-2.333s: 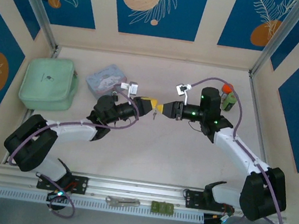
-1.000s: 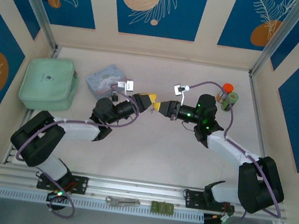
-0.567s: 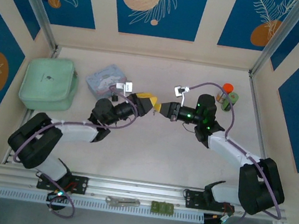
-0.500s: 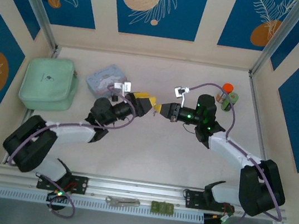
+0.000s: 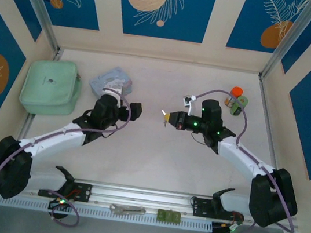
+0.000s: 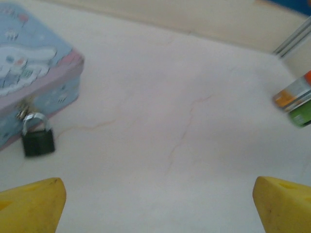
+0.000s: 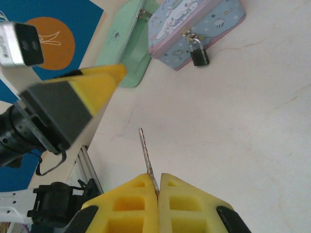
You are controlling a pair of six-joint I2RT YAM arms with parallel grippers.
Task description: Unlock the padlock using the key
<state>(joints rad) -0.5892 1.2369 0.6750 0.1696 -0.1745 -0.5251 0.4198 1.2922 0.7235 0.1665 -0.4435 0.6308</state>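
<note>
The small black padlock (image 6: 38, 141) with its silvery shackle hangs at the latch of the pale blue tin (image 6: 29, 87), resting on the table; it is also seen from the right wrist, padlock (image 7: 199, 56) against tin (image 7: 194, 22). My right gripper (image 7: 159, 177) is shut on the thin silvery key (image 7: 146, 148), whose blade sticks out forward, pointing left above the table. From above, this right gripper (image 5: 170, 117) hovers mid-table. My left gripper (image 6: 158, 208) is wide open with nothing between its yellow fingertips (image 6: 29, 204); it sits right of the tin at left gripper (image 5: 134, 110).
A mint green pouch (image 5: 50, 86) lies at the far left beside the tin (image 5: 110, 80). Small bottles (image 5: 237, 101) stand at the back right, also bottles (image 6: 296, 99). A silver wrench-like tool (image 5: 127, 209) lies on the front rail.
The two grippers were tip to tip; the left one has opened and drawn back left toward the tin. The right gripper keeps the key and has sunk slightly.
</note>
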